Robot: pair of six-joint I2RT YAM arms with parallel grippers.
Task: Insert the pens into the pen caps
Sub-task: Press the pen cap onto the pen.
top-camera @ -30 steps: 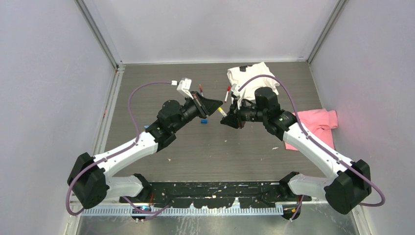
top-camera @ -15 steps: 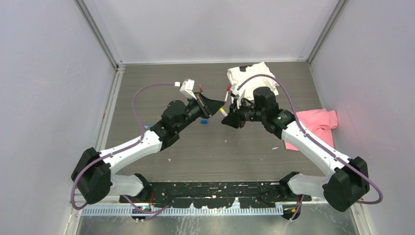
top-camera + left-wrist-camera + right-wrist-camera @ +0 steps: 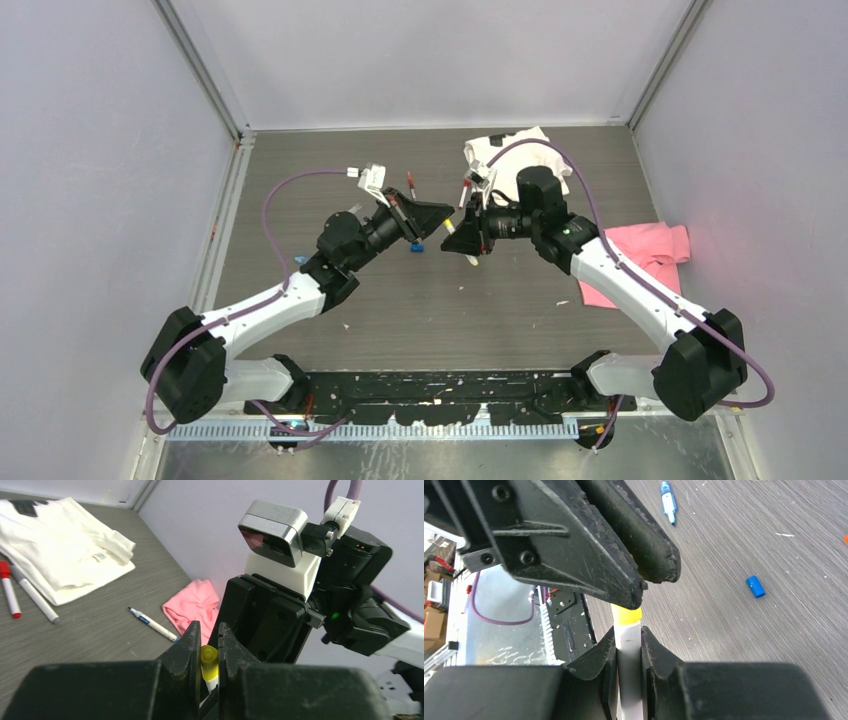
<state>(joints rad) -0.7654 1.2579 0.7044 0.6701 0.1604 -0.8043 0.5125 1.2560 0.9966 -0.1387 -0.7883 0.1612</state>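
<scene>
The two grippers meet tip to tip above the middle of the table. My left gripper (image 3: 208, 639) (image 3: 432, 215) is shut on a yellow pen cap (image 3: 209, 660) (image 3: 626, 614) (image 3: 449, 226). My right gripper (image 3: 628, 632) (image 3: 458, 232) is shut on a white pen (image 3: 628, 652), whose end sits in the yellow cap. A blue cap (image 3: 755, 586) (image 3: 417, 246) lies on the table below them. Loose pens lie around: a red-capped one (image 3: 10, 591), a grey-tipped one (image 3: 35, 596) and a blue-tipped one (image 3: 152, 624).
A white cloth (image 3: 510, 160) (image 3: 65, 545) lies at the back, with the pink cloth (image 3: 650, 255) (image 3: 195, 602) by the right wall. Another blue pen (image 3: 668, 502) lies on the grey wood-grain table (image 3: 400, 320). Walls close the table on three sides.
My right gripper has moved only slightly with the pen, still tip to tip with the left gripper. The left gripper is where it was; both stay shut.
</scene>
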